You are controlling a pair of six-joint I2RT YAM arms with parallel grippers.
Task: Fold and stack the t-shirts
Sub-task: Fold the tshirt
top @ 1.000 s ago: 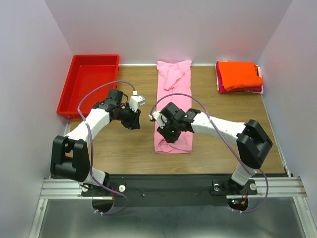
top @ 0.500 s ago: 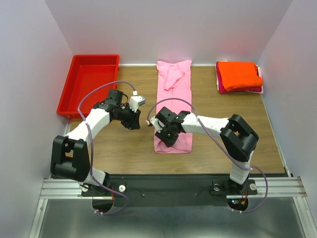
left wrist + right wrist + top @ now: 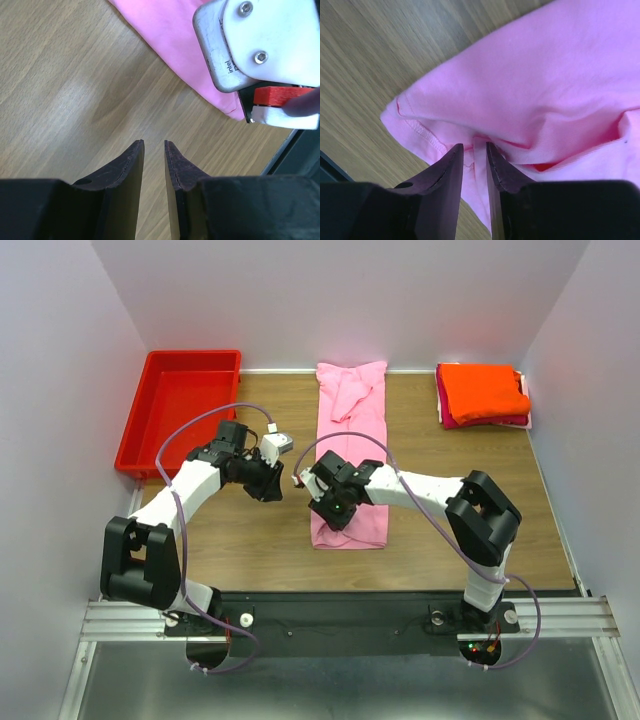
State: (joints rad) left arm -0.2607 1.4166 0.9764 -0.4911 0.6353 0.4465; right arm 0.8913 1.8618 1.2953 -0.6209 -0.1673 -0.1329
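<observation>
Setting: wooden tabletop (image 3: pixel 250 540) boxed in by pale walls, both arm bases at six o'clock.

Top view, shirts: light pink t-shirt (image 3: pixel 352 430), already folded into a long narrow strip, runs from twelve o'clock down to the table's centre; that shape suits a next fold end over end. Bright orange t-shirt (image 3: pixel 482 390) lies folded on a darker pink-red t-shirt (image 3: pixel 449 420) at two o'clock, so the stack appears to be started there.

Top view, other: red plastic tray (image 3: pixel 180 410) sits at ten o'clock, with nothing seen inside.

Top view, arms: right gripper (image 3: pixel 332 510) hangs over the strip's near left corner; left gripper (image 3: pixel 268 483) hovers over bare wood just left of the strip, probably waiting its turn.

Left wrist view: its fingers (image 3: pixel 127 172) stand almost pressed together with a thin gap, and nothing is between them. Wood lies below; the pink cloth edge (image 3: pixel 170 50) crosses toward one o'clock, beside the other arm's white camera housing (image 3: pixel 260 40).

Right wrist view: fingertips (image 3: pixel 451 170) are narrowly parted right at the stitched hem (image 3: pixel 427 137) of the pink shirt's corner. A small ridge of cloth rises in the gap; whether it is truly pinched, I cannot tell. Placement suggests a corner grab for lifting this end.
</observation>
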